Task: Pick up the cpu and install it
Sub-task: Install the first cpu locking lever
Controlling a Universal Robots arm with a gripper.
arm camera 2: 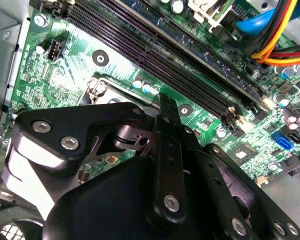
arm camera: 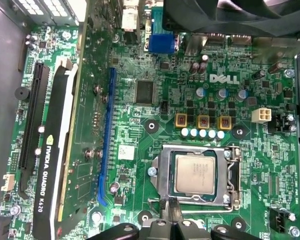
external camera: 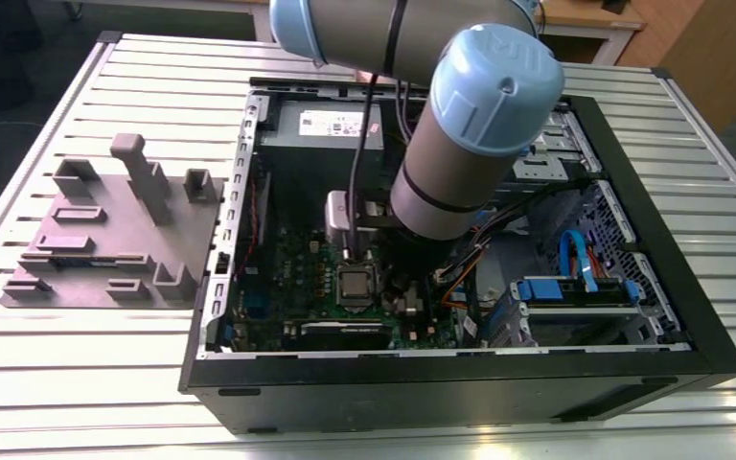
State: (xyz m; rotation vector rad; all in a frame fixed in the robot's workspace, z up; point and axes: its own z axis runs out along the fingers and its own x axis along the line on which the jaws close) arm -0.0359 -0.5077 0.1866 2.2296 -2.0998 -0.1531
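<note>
The cpu (arm camera: pixel 195 173) is seen lying flat inside the socket frame (arm camera: pixel 159 167), its silvery top facing up and its edges square to the frame. The frame looks latched down over it. The gripper (arm camera: pixel 170 205) is held just beside the socket frame, over the frame's edge rather than over the chip. In the first wrist view the jaws are drawn together to a narrow tip, with nothing between them. The motherboard (arm camera: pixel 140 135) around the socket frame is crowded with capacitors, and a graphics card (arm camera: pixel 57 150) stands well apart from the frame. In the exterior view a grey plastic block (external camera: pixel 100 240) is set on the counter (external camera: pixel 87 383), outside the case (external camera: pixel 471 374) and well apart from the socket frame.

The chip is judged to be light, stiff and thin, with a smooth metal top that offers little grip. Its underside is likely fragile. It would best be taken by two opposite edges, though little edge is exposed above the frame.
</note>
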